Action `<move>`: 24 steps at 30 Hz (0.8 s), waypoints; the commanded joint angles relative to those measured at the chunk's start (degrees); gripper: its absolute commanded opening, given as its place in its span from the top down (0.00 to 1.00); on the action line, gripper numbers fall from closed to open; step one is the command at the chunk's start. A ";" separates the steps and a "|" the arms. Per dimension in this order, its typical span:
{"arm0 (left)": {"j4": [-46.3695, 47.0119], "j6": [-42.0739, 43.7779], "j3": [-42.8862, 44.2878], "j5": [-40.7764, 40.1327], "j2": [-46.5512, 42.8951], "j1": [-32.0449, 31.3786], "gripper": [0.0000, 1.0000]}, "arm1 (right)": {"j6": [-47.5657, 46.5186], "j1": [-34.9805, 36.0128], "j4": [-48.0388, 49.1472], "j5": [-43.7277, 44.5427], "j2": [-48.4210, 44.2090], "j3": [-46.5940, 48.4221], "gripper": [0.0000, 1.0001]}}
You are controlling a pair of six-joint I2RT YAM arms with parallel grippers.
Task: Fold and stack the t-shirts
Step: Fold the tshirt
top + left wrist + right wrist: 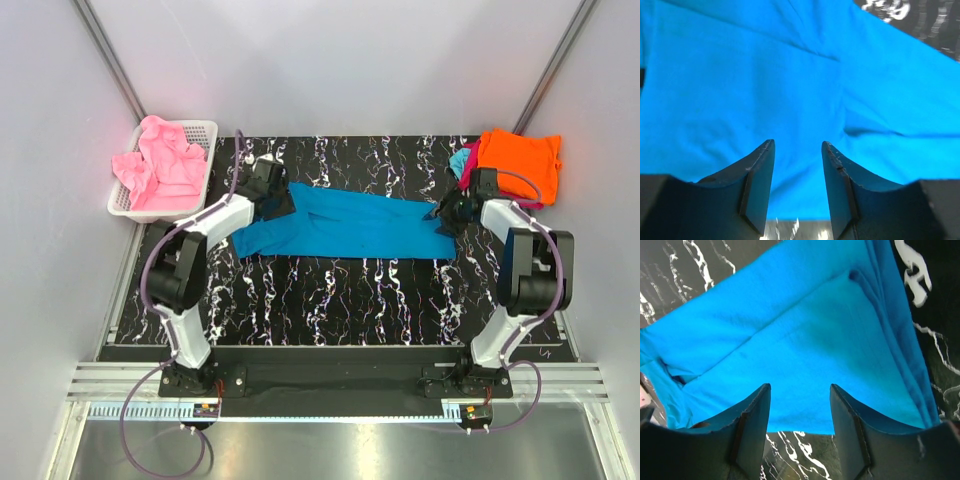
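Blue shirt (350, 225) lies in long folded strip mid-surface (330, 300). Left hand (798, 150) spread, empty, over its left end; right hand (800, 390) spread over right end. Likely readying crosswise fold.

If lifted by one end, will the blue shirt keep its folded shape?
Probably not: the blue shirt lies limp, with soft creases and loose layers, so it would likely sag and unfold. Pushed, it would probably bunch on the table rather than slide whole.
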 commanded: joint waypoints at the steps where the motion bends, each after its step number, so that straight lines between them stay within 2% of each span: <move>1: 0.72 -2.34 -3.27 1.54 -6.55 -1.24 0.53 | -2.51 0.93 -3.62 -0.84 4.20 7.61 0.43; 3: -2.53 -4.71 -5.12 2.85 -7.95 -1.86 0.53 | -4.43 1.54 -5.29 -2.51 8.31 11.31 0.43; 7: -8.15 -7.18 -5.30 -0.12 -7.53 -2.92 0.53 | -6.73 4.18 -10.03 -2.52 14.65 21.32 0.43; 13: -19.05 -8.93 1.98 -4.17 0.89 -2.74 0.53 | -9.45 4.53 -16.53 -0.32 22.57 30.30 0.45; 18: -25.47 -10.61 9.10 -3.65 6.88 -0.90 0.53 | -10.42 4.62 -19.27 3.63 24.42 30.14 0.44; 24: -27.50 -11.13 12.54 -2.77 9.17 2.79 0.52 | -9.02 4.53 -20.50 8.56 21.88 23.65 0.44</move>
